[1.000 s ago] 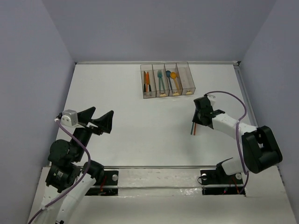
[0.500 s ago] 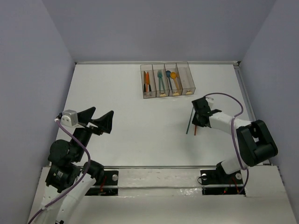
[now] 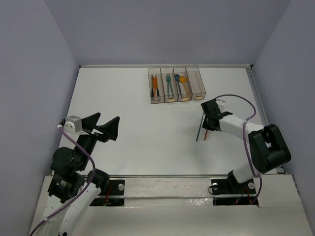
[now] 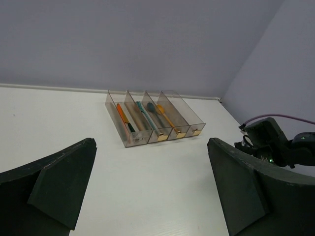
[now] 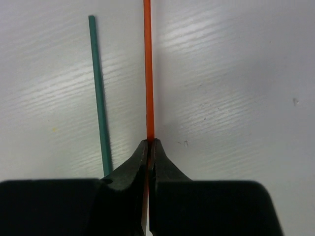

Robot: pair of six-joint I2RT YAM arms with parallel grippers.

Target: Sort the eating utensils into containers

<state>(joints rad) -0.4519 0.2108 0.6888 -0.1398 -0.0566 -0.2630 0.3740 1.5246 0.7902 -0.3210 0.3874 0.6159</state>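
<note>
My right gripper (image 5: 149, 142) is shut on the thin handle of an orange utensil (image 5: 147, 73), low over the table. A teal utensil (image 5: 98, 88) lies just left of it, parallel and untouched. In the top view this pair, the orange utensil (image 3: 205, 133) and the teal utensil (image 3: 199, 130), lies right of centre, under the right gripper (image 3: 209, 121). The containers (image 3: 199, 83) stand at the back, with orange, teal and blue utensils in the three left bins. My left gripper (image 3: 108, 119) hangs open at the left, holding nothing.
The containers (image 4: 189, 118) also show in the left wrist view, far ahead between my open fingers. The right arm's purple cable (image 3: 236, 98) loops over the table near the right edge rail (image 3: 258, 98). Walls close in the back and sides.
The right gripper moved slightly farther and left along the two utensils, and its jaws closed on the orange one's handle. The left arm stayed still.
</note>
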